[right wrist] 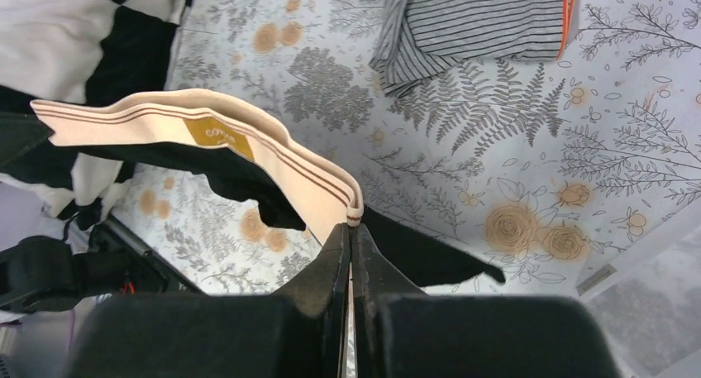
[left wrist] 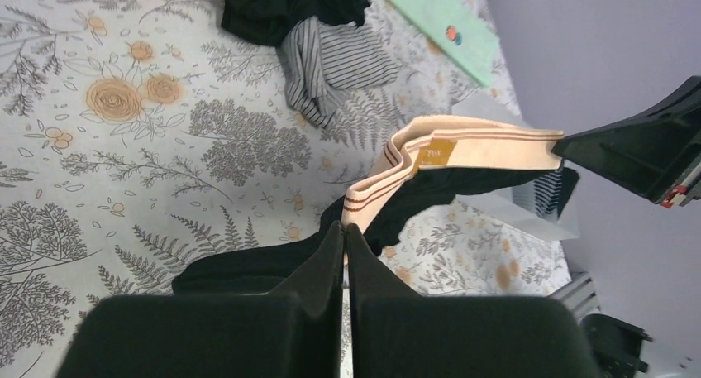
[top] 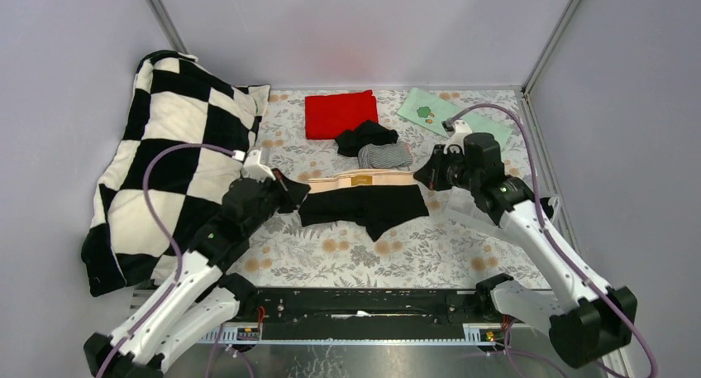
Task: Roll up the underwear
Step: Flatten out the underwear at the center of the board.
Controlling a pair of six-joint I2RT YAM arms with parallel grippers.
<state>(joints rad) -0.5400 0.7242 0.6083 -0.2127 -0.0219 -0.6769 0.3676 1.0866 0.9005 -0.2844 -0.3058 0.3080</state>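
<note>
- While both arms held the black underwear up by its waistband, the good way to do this step, in my judgement, was to keep the band evenly stretched. The cloth should then go down flat on the flowered table cover before any rolling.
- The left gripper had its fingers pressed together on the left end of the band, and the right gripper pinched the right end in the same manner.
- Both ends should go down together; otherwise the cloth may land with creases and give a loose roll.
- This underwear was in the middle of the table, between the two grippers. Whether its lower edge touched the cover, I could not tell.
- It was black and soft, with a broad pale peach waistband carrying thin brown lines and a small mustard label. The band sagged a little.
- A black brief and a grey striped brief lay in a heap farther away, touching the red cloth.
</note>
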